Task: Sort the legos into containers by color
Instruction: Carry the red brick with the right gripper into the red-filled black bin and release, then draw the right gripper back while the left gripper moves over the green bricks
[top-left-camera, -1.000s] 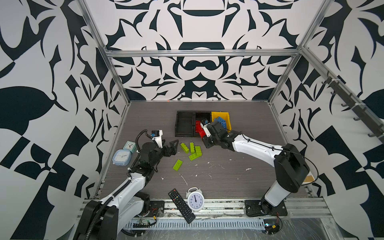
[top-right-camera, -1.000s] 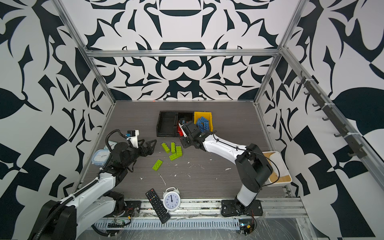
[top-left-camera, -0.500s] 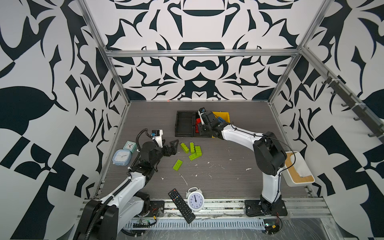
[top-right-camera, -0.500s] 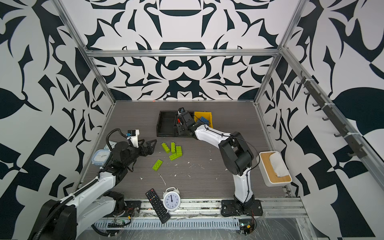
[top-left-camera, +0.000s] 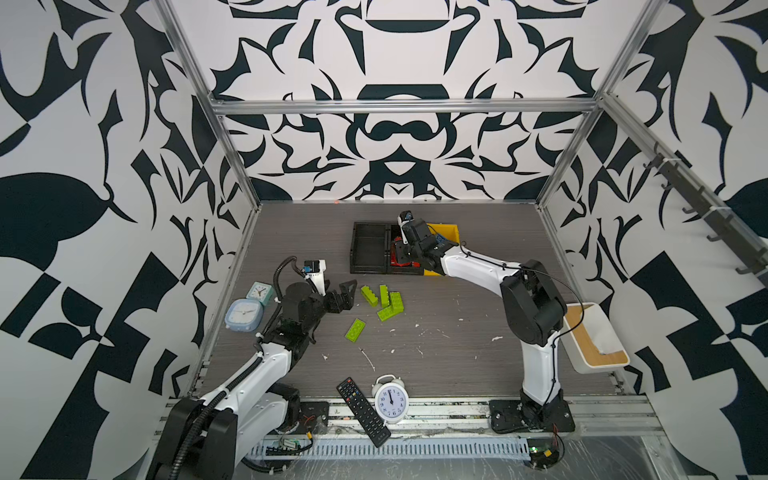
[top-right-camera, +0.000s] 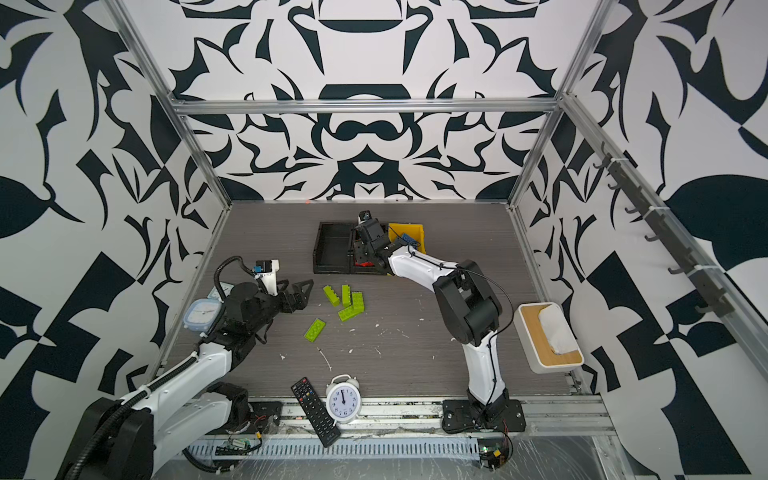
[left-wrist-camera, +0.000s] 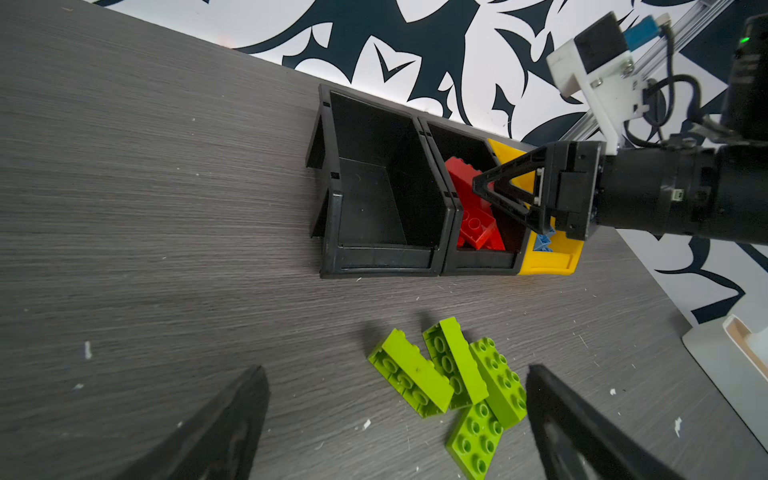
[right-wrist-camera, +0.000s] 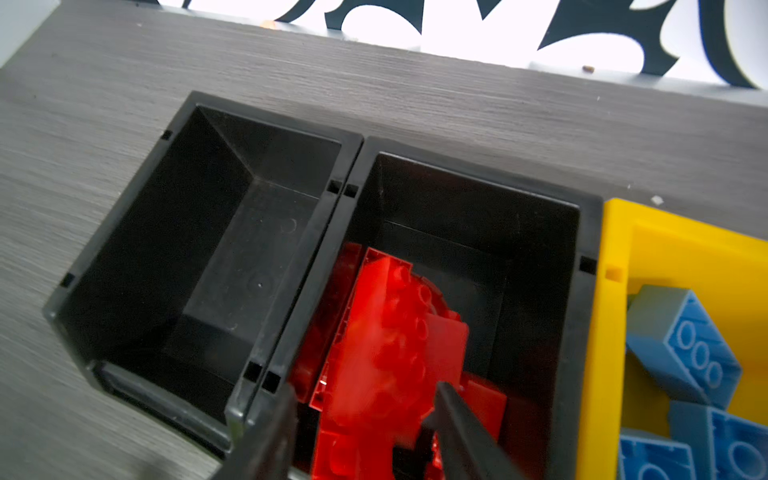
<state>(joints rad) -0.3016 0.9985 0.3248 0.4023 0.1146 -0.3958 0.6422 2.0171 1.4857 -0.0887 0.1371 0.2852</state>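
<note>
Red lego (right-wrist-camera: 386, 332) blurred in mid black bin (right-wrist-camera: 469, 168), far edge of table (top-left-camera: 457, 345); R gripper (right-wrist-camera: 365, 388) fingers apart over it, prob. a drop. Greens (top-left-camera: 395, 301) mid-table, L gripper (left-wrist-camera: 397, 370) spread wide beside them: your next pick.

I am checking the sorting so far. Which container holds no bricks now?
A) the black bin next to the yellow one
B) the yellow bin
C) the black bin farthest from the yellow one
C: the far black bin shows only its bare floor; red bricks lie in the middle black bin and blue bricks in the yellow bin.
</note>
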